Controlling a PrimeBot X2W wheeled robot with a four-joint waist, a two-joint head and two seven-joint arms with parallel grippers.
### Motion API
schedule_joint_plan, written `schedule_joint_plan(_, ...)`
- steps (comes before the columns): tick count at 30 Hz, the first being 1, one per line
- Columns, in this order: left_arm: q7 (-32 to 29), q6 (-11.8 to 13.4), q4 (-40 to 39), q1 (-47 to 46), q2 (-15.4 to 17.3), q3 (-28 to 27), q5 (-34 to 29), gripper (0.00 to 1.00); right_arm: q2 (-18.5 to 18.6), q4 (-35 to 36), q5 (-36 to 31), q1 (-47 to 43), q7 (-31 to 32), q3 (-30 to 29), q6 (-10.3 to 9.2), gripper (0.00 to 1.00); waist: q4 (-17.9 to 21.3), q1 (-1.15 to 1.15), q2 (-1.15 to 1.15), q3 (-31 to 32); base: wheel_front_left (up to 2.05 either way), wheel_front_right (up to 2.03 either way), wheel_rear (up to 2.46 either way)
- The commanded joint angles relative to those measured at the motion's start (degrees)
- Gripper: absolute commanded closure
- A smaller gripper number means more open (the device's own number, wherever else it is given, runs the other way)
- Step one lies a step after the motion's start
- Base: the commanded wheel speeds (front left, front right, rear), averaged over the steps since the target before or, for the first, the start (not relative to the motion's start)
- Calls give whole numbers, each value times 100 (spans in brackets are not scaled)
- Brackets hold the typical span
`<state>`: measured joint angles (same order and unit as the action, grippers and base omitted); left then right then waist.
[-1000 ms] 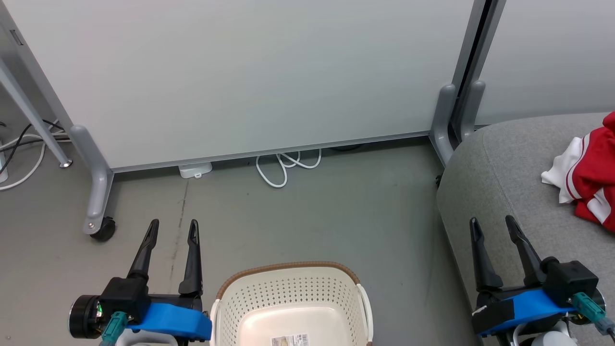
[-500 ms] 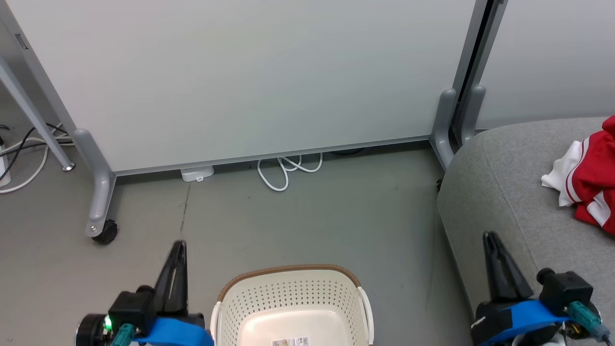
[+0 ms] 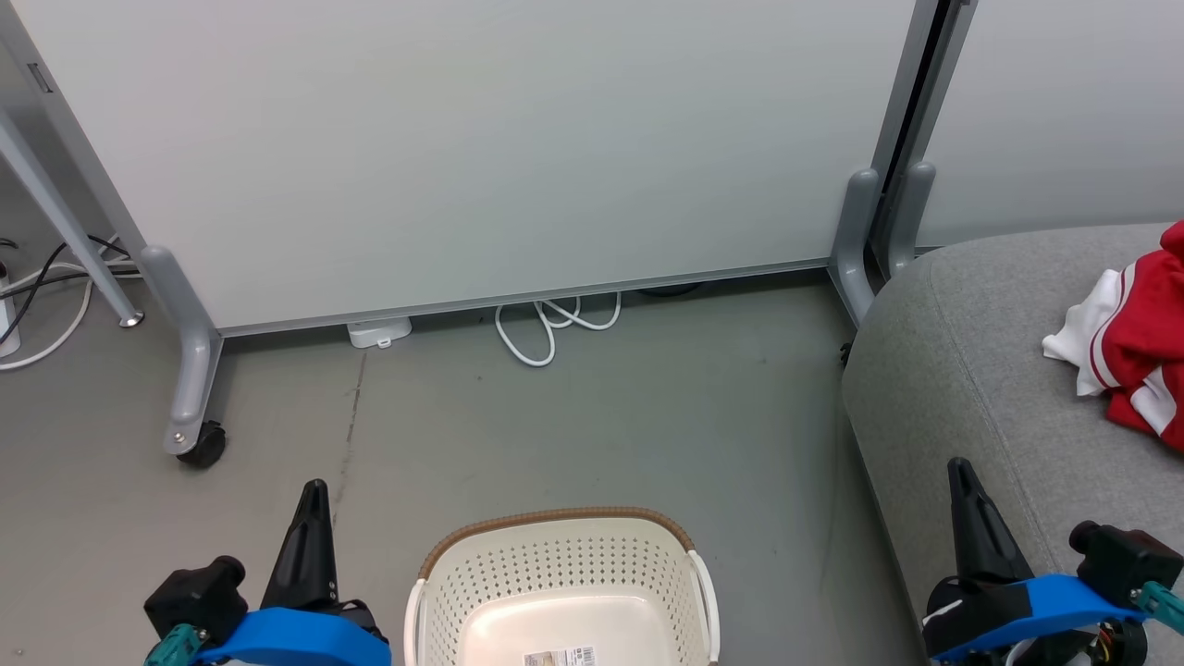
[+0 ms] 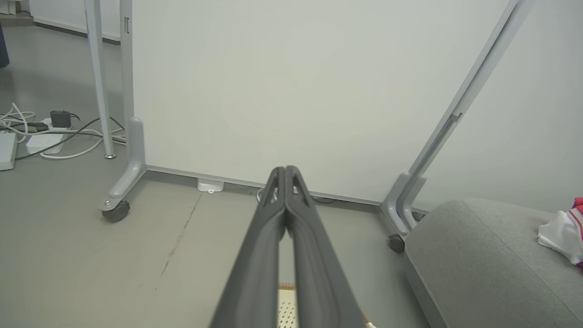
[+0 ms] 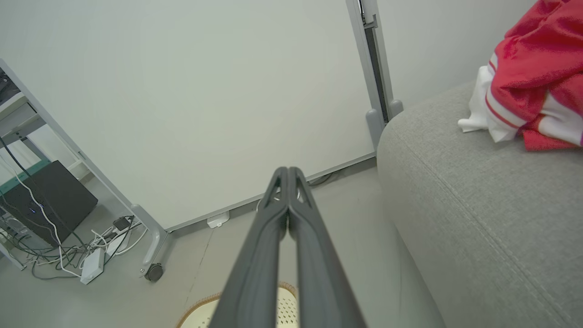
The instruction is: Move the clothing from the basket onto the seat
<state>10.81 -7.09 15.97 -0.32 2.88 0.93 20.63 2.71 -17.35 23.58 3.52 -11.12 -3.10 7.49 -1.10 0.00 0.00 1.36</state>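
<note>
On the seat (image 3: 971, 370), toward its right side: the clothing (image 3: 1142, 361), one bright red and white heap, lying clear of the seat's edge and partly cut off by the head view's border.

Item counts:
- Clothing: one heap. A white cuff with red stripes and a broad white band both show. Whether this is one garment or two cannot be told from the folds.
- Basket (image 3: 555, 564): one, standing on the floor (image 3: 601, 416) between the two arms, just left of the seat. Its visible bottom is bare apart from a printed label (image 3: 560, 657). Its near part is out of frame.
- Seat: one, grey, woven.
- Left gripper (image 3: 313, 490): one, clenched on nothing, fingers pressed together, poised over the floor left of the basket.
- Right gripper (image 3: 958, 472): one, likewise clenched and empty, poised at the seat's near corner.
- Sundries: two wheeled partitions (image 3: 462, 139) and one coiled white cable (image 3: 546, 328) at the foot of the left one.

Step in hand, as judged: the transfer looks complete, with no red in the visible part of the basket and both arms holding nothing.

Next move, as judged: check the unseen near part of the basket. If it is bare, no further pick is needed, and the arms can draw back without brushing the heap.
</note>
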Motion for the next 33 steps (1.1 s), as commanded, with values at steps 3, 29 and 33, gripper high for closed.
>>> schedule_joint_plan(3, -100, -10, -116, -213, 4, -60, 462, 100, 16, 131, 449, 120, 103, -32, 0, 100, 3, 0, 0, -5, 0, 0, 0)
schedule_joint_plan(29, -640, -24, -153, -356, 3, -293, 2687, 100, 19, 211, 2579, 189, 652, -135, 0, 100, 28, 0, 0, -40, 0, 0, 0)
schedule_joint_plan(33, -718, -26, -157, -377, 3, -325, 2992, 100, 20, 223, 2874, 201, 729, -150, 0, 100, 32, 0, 0, -45, 0, 0, 0)
